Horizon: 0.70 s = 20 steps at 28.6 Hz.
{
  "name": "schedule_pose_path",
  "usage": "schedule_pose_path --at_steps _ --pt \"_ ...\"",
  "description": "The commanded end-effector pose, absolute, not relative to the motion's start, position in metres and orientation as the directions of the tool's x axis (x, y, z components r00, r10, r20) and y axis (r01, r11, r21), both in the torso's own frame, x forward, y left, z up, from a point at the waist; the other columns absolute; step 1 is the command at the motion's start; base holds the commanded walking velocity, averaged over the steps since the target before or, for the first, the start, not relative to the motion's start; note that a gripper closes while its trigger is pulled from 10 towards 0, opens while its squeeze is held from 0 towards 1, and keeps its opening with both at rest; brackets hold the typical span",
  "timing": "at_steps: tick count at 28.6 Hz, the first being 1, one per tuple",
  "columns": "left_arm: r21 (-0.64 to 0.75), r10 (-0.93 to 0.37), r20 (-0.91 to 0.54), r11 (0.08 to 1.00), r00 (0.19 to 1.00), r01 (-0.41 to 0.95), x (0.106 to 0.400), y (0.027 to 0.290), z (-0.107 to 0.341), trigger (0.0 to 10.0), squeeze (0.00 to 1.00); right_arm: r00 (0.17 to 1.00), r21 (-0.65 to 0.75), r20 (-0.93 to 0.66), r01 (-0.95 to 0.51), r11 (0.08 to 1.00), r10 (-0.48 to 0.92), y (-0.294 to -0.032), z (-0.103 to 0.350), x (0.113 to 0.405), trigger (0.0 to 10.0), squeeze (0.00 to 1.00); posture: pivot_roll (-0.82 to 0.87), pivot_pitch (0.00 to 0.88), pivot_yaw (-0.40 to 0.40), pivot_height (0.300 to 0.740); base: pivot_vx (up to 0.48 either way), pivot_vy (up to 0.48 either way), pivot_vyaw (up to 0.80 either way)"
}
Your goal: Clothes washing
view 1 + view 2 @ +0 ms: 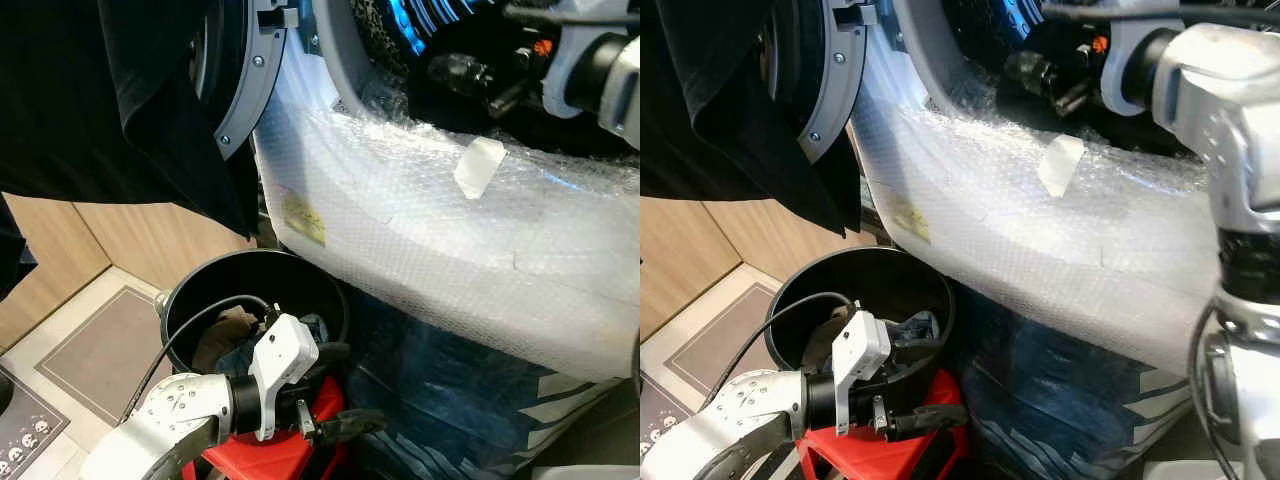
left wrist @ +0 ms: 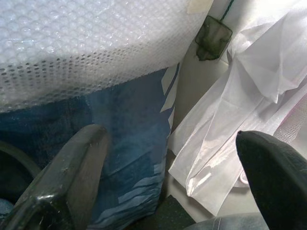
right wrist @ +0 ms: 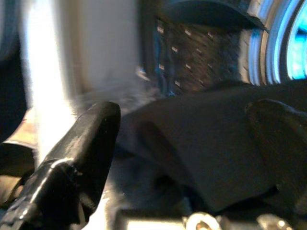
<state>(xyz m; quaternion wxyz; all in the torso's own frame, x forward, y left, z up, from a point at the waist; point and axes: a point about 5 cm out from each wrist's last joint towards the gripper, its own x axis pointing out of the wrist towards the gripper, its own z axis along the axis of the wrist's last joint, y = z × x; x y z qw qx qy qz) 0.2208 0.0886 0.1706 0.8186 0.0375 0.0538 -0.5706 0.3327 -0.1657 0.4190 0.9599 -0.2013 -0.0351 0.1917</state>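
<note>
The washing machine (image 1: 450, 250) is wrapped in bubble wrap, and its door (image 1: 250, 90) stands open at the upper left. A black garment (image 1: 100, 100) hangs over the door. My right gripper (image 1: 455, 72) reaches into the drum (image 1: 420, 20). In the right wrist view its fingers (image 3: 91, 139) are open, with a dark garment (image 3: 206, 143) lying between them before the perforated drum wall (image 3: 192, 52). My left gripper (image 1: 350, 388) is low beside a round black basket (image 1: 200, 280) holding clothes (image 1: 225, 335). Its fingers (image 2: 76, 163) are open with nothing between them.
A red stool or crate (image 1: 270, 455) sits under my left wrist. A blue printed bag (image 1: 440, 400) and clear plastic (image 2: 240, 105) lie against the machine's base. Wooden cabinets (image 1: 60, 240) and a floor mat (image 1: 100, 350) are at the left.
</note>
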Motion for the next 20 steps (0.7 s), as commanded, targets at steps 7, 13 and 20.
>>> schedule_pose_path --at_steps 7,13,20 --pt "-0.007 -0.926 -0.146 0.352 0.348 0.936 0.219 0.089 0.169 10.0 0.0 0.953 -0.498 0.016 -0.254 0.829 0.301 -0.162 0.43 0.339 10.0 0.0 -0.09 0.142 -0.01 0.74 0.0 0.0 0.0" --pt "-0.005 -0.924 -0.148 0.357 0.352 0.934 0.218 0.09 0.169 10.0 0.0 0.98 -0.699 -0.037 -0.165 0.696 0.195 -0.164 0.424 0.352 10.0 0.0 -0.09 0.142 -0.01 0.74 0.0 0.0 0.0" --pt "-0.008 -0.921 -0.147 0.365 0.359 0.931 0.217 0.089 0.169 10.0 0.0 0.998 -0.768 -0.056 -0.018 0.64 -0.038 -0.195 0.423 0.37 10.0 0.0 -0.1 0.158 -0.023 0.74 0.0 0.0 0.0"
